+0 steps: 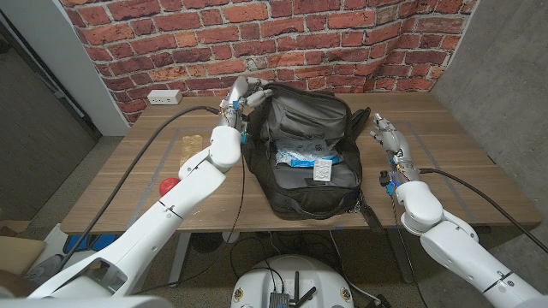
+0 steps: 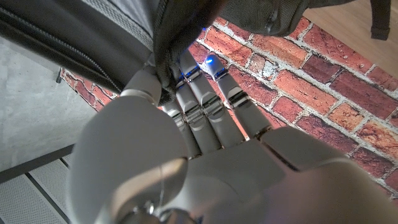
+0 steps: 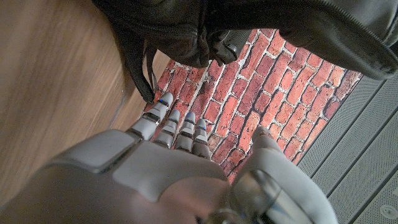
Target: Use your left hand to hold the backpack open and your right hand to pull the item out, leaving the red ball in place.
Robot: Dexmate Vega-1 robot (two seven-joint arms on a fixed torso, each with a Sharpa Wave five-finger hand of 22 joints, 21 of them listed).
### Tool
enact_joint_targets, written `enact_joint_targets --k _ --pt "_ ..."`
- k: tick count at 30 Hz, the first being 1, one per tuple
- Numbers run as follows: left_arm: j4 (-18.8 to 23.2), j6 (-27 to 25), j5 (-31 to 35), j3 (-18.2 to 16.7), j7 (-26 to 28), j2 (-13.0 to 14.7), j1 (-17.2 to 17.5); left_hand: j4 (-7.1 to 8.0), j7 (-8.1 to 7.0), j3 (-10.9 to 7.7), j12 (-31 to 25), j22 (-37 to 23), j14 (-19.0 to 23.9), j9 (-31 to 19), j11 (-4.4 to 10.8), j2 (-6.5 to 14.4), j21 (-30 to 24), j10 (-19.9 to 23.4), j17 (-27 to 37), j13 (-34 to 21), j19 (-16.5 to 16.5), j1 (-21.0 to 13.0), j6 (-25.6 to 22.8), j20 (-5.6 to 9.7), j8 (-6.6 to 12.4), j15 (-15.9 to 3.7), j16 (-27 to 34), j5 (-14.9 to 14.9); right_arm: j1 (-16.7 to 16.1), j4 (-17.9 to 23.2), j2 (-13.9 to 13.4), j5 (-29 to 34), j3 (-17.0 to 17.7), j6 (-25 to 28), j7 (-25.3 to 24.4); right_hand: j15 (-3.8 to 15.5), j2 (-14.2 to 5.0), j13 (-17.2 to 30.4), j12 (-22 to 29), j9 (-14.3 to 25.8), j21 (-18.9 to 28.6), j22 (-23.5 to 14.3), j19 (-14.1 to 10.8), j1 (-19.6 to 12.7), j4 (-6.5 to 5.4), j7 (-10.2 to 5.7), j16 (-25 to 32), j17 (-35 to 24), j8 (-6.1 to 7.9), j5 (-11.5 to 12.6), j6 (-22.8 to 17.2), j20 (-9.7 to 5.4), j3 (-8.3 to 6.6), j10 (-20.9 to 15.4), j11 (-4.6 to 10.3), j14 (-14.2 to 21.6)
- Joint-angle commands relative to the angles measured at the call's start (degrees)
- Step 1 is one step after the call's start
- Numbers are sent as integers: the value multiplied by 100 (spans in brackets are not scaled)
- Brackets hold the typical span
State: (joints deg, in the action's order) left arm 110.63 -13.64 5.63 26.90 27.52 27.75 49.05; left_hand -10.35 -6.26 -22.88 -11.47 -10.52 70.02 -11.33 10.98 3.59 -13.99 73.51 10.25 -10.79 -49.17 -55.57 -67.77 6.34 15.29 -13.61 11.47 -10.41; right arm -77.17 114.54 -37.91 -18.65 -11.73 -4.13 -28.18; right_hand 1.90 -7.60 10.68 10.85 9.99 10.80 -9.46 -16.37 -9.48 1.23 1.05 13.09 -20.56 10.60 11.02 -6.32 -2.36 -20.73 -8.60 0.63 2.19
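Backpack [image 1: 304, 158] lies open; your left hand [image 1: 244, 94] pinches its rim, your right hand [image 1: 387, 137] waits beside it, fingers released.

A rectangular wooden table [image 1: 462, 145] is placed before a red brick wall [image 1: 342, 34]. A white power strip [image 1: 163, 97] is seen at its far edge. Grey concrete wall [image 1: 505, 77] and grey floor [image 1: 51, 180] are seen around.
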Motion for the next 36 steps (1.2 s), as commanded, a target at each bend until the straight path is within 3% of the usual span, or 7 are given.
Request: enact_joint_targets --k 1,15,27,36 --pt "-219 46 -512 45 52 -153 -191 60 73 -92 -15 -14 54 -9 60 77 -30 76 18 -32 -73 -25 -55 531 19 -9 3 -19 -340 337 24 248 79 141 -212 -15 -103 15 47 13 7 -11 -70 -99 75 5 25 10 34 -14 -62 -16 -43 -101 -4 59" --pt "-529 89 -1056 68 135 -427 -449 58 85 -107 -15 -12 72 -14 51 78 -29 92 15 -34 -97 -25 -61 529 20 -8 -8 -21 -690 719 125 751 103 374 -557 -15 102 16 62 16 21 -6 -157 -290 333 12 13 105 49 -38 -118 12 -70 -176 23 166" --pt "-750 144 -1412 131 156 -564 -614 55 114 -121 -13 -10 103 -17 23 79 -25 99 16 -36 -115 -28 -65 530 20 -7 -9 -22 -954 1227 93 1337 102 956 -813 24 224 34 115 28 57 -8 -341 -431 544 8 61 185 91 -53 -283 -5 -72 -363 26 395" --pt "-872 166 -1597 168 186 -637 -718 54 111 -129 -12 -8 114 -19 41 80 -22 105 16 -37 -121 -29 -67 530 20 -8 -12 -23 -1121 1556 81 1742 43 1348 -915 11 296 50 150 37 77 -10 -470 -484 637 33 106 210 119 -61 -399 7 -54 -499 1 545"
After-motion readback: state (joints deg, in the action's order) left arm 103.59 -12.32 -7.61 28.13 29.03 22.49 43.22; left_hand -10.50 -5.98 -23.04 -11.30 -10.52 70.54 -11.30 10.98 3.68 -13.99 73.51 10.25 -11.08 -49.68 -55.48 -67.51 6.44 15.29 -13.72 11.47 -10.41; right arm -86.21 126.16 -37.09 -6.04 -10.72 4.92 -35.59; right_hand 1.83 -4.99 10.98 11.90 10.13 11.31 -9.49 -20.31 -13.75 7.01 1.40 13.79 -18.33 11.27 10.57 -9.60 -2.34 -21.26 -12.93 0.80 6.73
